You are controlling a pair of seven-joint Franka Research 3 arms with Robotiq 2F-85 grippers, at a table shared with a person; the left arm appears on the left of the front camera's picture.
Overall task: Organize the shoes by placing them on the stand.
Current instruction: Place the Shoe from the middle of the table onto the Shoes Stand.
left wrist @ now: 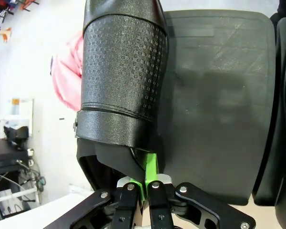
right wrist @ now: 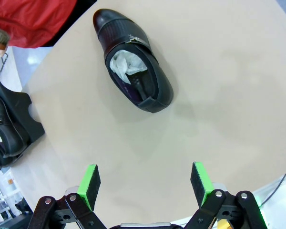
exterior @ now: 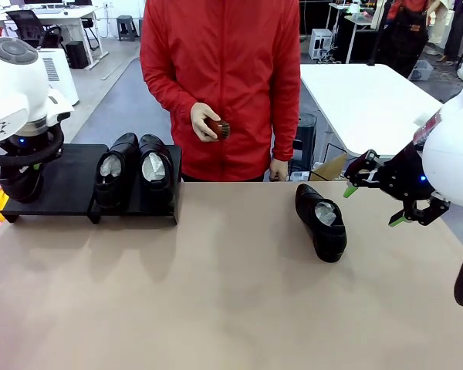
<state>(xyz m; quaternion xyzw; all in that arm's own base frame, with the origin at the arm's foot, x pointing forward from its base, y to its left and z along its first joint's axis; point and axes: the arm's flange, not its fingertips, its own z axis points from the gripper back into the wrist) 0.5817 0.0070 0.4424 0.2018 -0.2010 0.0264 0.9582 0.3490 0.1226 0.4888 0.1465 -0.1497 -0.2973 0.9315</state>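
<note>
Black leather hangs from the left pincer, which is clamped tight on the back rim of a glossy, pointed-toe dress shoe. It holds the shoe at the left end of the low, flat, matte-black rectangular stand. From where I stand I cannot tell whether the shoe already touches the platform or hangs just above it. So the step in hand looks like setting down the third shoe. To my eye it wants the sole brought level on the bare left section before the grip lets go, and far enough to one side that one more shoe fits next to it. The stand's right section already carries a pair of the same glossy black shoes. They sit side by side and touching, each stuffed with crumpled white paper. The last black dress shoe, also stuffed with white paper, lies on the tan counter, well apart from the stand on the robot's right. The right pincer hovers near it, just past its far side, spread wide and holding nothing. Its likely job is to come down over that shoe's rim and carry it across to the left section. At the far side of the counter a person in a red jacket holds a small brown brush in one hand, clear of both arms.
</note>
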